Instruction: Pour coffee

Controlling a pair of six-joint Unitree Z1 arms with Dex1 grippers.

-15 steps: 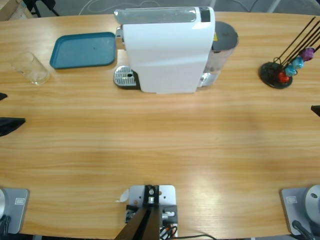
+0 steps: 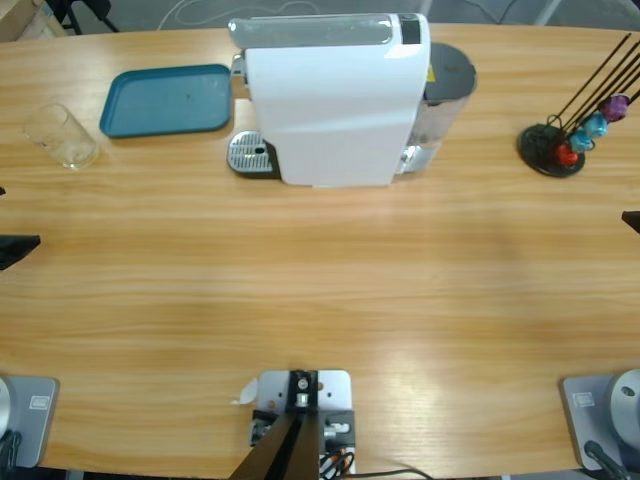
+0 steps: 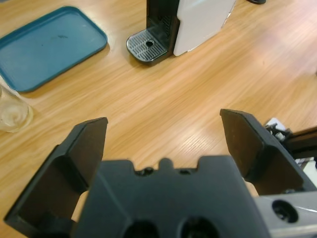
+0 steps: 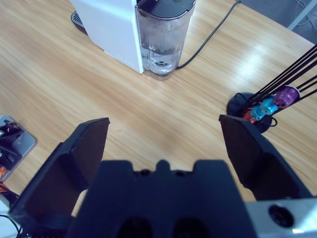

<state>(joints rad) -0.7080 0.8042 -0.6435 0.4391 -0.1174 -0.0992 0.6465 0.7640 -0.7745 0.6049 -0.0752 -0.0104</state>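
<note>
— Coffee: where do you see it?
— No coffee shows. Nearest you, the left gripper (image 3: 163,136) and right gripper (image 4: 163,134) both gape wide, empty. Beyond stand the glass (image 2: 62,135), teal tray (image 2: 165,99), then the white machine (image 2: 335,95) mid-table.

On the desk (image 2: 320,290) we see the coffee machine (image 2: 335,95) at centre rear, a tray (image 2: 166,100) and glass (image 2: 62,136) to its left, a capsule stand (image 2: 552,148) at right.
</note>
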